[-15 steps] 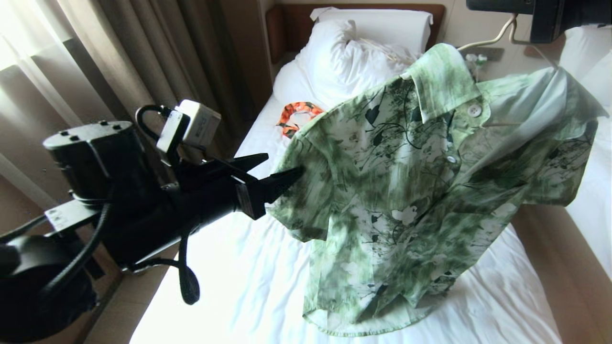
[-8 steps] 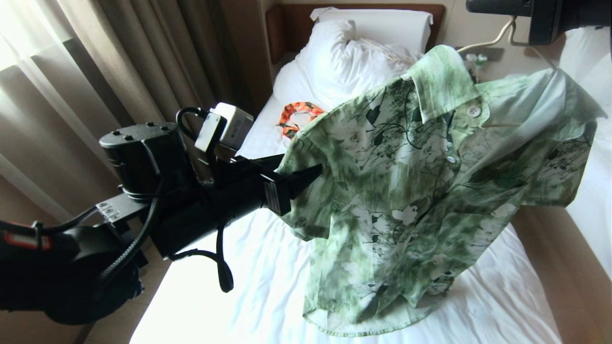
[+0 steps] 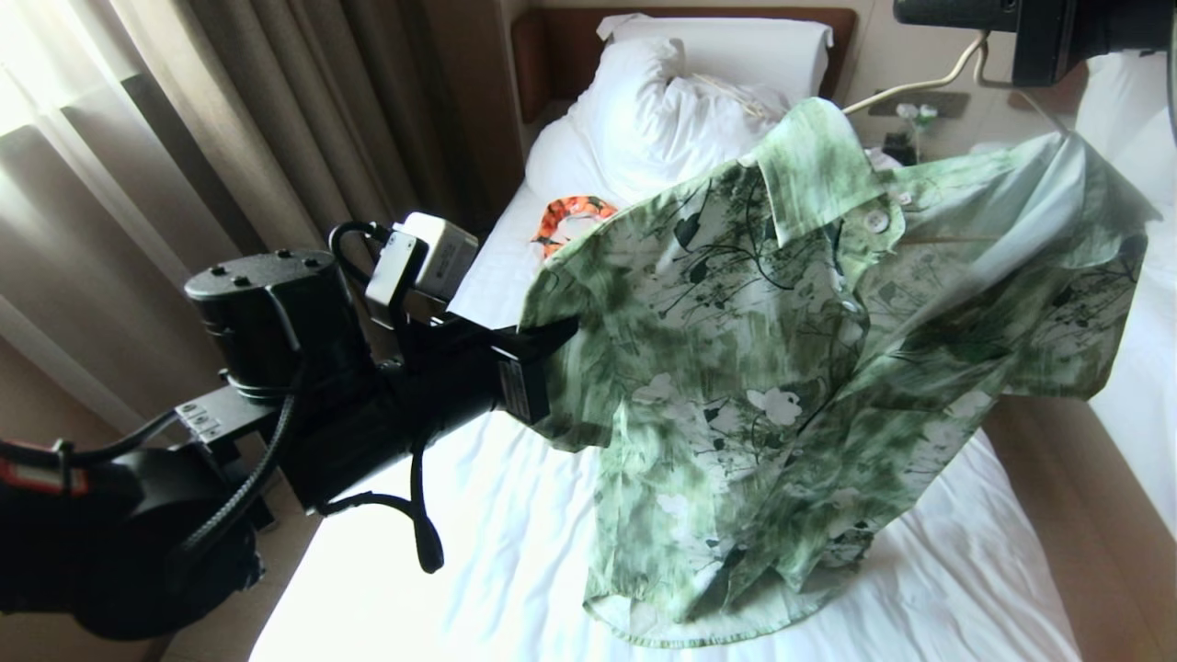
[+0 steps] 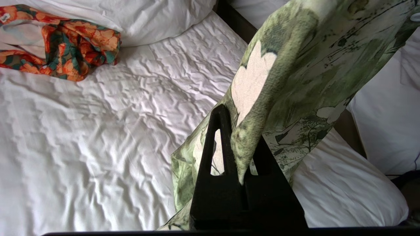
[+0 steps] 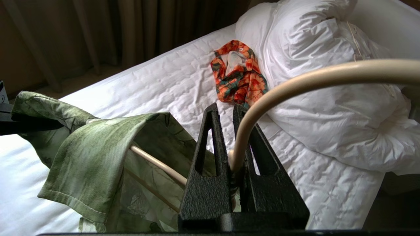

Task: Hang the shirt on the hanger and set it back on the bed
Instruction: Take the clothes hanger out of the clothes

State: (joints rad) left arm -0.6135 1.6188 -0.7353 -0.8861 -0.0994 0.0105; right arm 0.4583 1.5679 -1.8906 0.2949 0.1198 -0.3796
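The green-and-white leaf-print shirt [image 3: 782,368] hangs in the air above the bed [image 3: 478,552], draped over the cream hanger [image 3: 910,85]. My right gripper [image 3: 1030,55] at the top right is shut on the hanger's neck, seen up close in the right wrist view [image 5: 226,113], with the hanger's hook [image 5: 295,85] curving away and one hanger arm inside the shirt's collar [image 5: 92,147]. My left gripper [image 3: 561,336] is shut on the shirt's left sleeve edge. In the left wrist view the fabric [image 4: 311,65] is pinched between the left gripper's [image 4: 239,131] fingers.
An orange-and-green patterned garment [image 3: 570,221] lies on the sheet beside the white pillows [image 3: 680,110]. Brown curtains [image 3: 230,119] hang left of the bed. A brown headboard [image 3: 561,46] stands behind. Another white bed [image 3: 1140,322] borders the right edge.
My left gripper moved in toward the shirt's sleeve and closed on it. The shirt's collar and left shoulder have shifted a little to the left. The right gripper has kept its hold.
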